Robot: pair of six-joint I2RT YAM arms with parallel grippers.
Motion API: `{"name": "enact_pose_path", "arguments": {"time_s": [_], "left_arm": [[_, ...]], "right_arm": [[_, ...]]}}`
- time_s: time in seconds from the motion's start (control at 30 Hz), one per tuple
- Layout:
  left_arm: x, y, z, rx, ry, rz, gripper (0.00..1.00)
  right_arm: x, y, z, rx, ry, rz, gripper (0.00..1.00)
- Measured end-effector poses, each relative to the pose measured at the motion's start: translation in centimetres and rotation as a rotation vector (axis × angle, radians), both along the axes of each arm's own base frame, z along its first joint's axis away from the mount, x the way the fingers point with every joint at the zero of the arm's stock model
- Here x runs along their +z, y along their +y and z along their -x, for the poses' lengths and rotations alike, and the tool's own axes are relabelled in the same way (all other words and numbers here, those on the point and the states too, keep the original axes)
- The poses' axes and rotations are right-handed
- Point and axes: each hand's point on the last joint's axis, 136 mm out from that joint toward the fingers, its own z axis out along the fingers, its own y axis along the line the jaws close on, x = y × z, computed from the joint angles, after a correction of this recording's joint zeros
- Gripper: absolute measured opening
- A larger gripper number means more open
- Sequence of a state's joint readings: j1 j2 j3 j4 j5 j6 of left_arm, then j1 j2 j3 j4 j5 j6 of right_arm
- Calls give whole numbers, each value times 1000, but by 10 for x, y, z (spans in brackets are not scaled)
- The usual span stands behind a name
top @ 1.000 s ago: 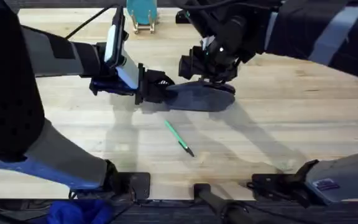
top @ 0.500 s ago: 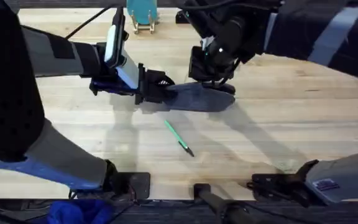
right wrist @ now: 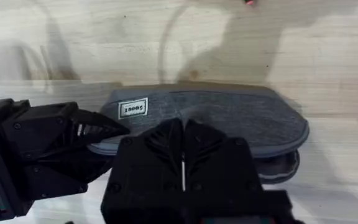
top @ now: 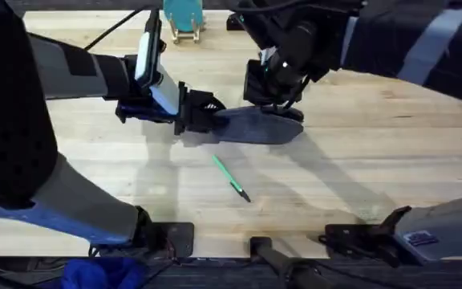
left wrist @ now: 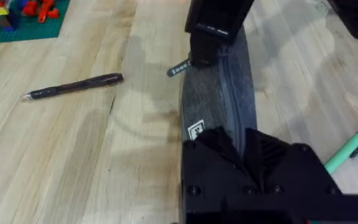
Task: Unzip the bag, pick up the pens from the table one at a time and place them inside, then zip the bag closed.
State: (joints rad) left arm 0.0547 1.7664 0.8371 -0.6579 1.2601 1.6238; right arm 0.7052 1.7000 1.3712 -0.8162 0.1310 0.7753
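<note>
Grey bag [top: 255, 125] lies long-ways across the tabletop [top: 391, 152], nearer the far edge. Left pincer [top: 208, 115] is clamped on its left end; right pincer [top: 277, 103], fingers together, sits atop its right end.

teal stand [top: 183, 18]; green mat [left wrist: 17, 25], toy bricks [left wrist: 37, 7]
</note>
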Motion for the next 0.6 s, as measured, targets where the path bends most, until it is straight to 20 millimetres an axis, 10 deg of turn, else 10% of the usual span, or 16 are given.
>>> {"name": "enact_pose_path", "arguments": {"time_s": [0.6], "left_arm": [[0,0,0,0,0,-1,43]], "right_arm": [[6,28,2,65,-43,-58,33]]}}
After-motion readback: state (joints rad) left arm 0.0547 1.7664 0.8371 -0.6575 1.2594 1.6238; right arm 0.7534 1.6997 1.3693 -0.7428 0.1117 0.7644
